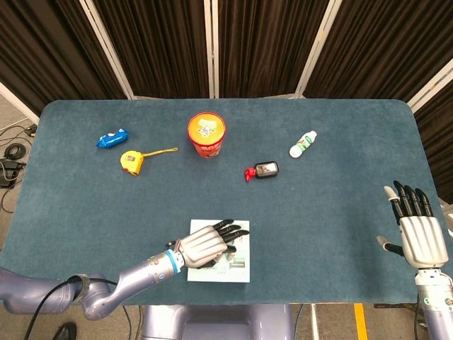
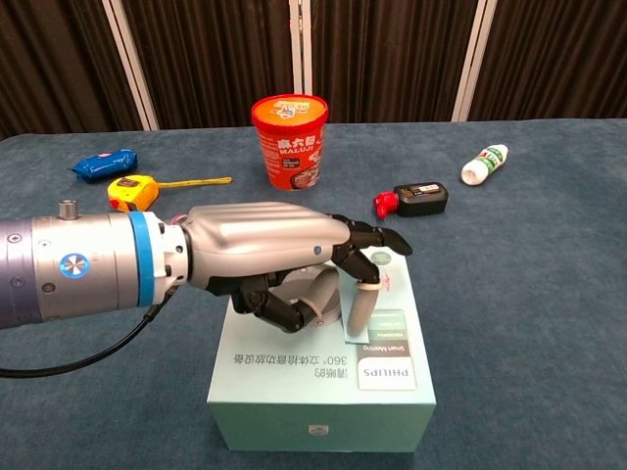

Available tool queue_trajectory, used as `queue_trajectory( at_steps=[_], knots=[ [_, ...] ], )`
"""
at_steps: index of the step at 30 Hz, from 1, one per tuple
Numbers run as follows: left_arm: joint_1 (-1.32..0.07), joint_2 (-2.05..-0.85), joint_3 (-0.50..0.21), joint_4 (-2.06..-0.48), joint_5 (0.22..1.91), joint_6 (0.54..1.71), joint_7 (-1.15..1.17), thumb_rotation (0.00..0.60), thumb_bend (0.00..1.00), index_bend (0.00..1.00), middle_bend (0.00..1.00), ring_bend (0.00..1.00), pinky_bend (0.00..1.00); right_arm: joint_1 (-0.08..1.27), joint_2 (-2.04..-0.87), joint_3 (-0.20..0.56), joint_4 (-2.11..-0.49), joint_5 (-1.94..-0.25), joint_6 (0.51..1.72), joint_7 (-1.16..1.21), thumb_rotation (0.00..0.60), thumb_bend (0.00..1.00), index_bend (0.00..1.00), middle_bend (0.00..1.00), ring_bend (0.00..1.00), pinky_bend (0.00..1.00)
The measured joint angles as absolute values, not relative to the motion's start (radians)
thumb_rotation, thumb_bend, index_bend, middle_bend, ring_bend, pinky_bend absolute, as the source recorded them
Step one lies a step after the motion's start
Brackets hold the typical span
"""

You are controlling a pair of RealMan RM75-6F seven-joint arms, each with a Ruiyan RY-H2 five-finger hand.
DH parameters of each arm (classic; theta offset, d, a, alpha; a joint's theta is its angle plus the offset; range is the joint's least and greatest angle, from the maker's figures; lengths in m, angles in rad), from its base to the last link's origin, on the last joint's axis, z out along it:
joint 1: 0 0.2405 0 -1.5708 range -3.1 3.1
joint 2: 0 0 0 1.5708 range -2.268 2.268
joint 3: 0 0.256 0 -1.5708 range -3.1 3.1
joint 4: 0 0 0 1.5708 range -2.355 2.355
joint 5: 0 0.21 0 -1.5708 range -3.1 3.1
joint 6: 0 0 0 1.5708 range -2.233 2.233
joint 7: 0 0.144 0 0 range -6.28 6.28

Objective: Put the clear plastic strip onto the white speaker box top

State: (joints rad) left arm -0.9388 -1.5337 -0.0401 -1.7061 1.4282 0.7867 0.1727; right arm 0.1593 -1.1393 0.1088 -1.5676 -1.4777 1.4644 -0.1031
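The white speaker box [image 1: 237,268] [image 2: 323,397] lies at the table's near edge. My left hand [image 1: 209,244] [image 2: 284,259] hovers low over its top, palm down, fingers curled under. The clear plastic strip [image 2: 380,294] is faint; it seems to be lying on the box top under one fingertip. My right hand [image 1: 416,232] is at the table's near right edge, holding nothing, with its fingers apart; it appears only in the head view.
A red noodle cup [image 1: 207,134] [image 2: 290,140] stands mid-table. A yellow tape measure [image 1: 132,161] and a blue packet [image 1: 112,138] lie at the left. A small black and red device [image 1: 263,170] and a white bottle [image 1: 303,144] lie to the right.
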Motion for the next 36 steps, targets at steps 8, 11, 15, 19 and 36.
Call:
queue_trajectory(
  at_steps=[8, 11, 15, 19, 36],
  knots=[
    [-0.939, -1.524, -0.038, -1.719, 1.444, 0.787, 0.165, 0.600, 1.00, 0.46, 0.00, 0.00, 0.00, 0.158, -1.139, 0.109, -1.569, -1.478, 1.465, -0.102, 0.600, 0.00, 0.08, 0.00, 0.00, 0.00],
    [-0.940, -1.526, -0.034, -1.716, 1.443, 0.783, 0.172, 0.600, 1.00, 0.46, 0.00, 0.00, 0.00, 0.158, -1.138, 0.109, -1.569, -1.478, 1.465, -0.100, 0.600, 0.00, 0.08, 0.00, 0.00, 0.00],
    [-0.941, -1.533, -0.033, -1.709, 1.434, 0.775, 0.180, 0.600, 1.00, 0.46, 0.00, 0.00, 0.00, 0.158, -1.138, 0.110, -1.569, -1.478, 1.465, -0.098, 0.600, 0.00, 0.08, 0.00, 0.00, 0.00],
    [-0.943, -1.541, -0.032, -1.703, 1.427, 0.768, 0.185, 0.600, 1.00, 0.46, 0.00, 0.00, 0.00, 0.157, -1.136, 0.111, -1.569, -1.477, 1.466, -0.095, 0.600, 0.00, 0.08, 0.00, 0.00, 0.00],
    [-0.930, -1.511, -0.075, -1.735, 1.436, 0.830, 0.145, 0.600, 1.00, 0.44, 0.00, 0.00, 0.00, 0.155, -1.135, 0.111, -1.570, -1.481, 1.469, -0.094, 0.600, 0.00, 0.08, 0.00, 0.00, 0.00]
  ],
)
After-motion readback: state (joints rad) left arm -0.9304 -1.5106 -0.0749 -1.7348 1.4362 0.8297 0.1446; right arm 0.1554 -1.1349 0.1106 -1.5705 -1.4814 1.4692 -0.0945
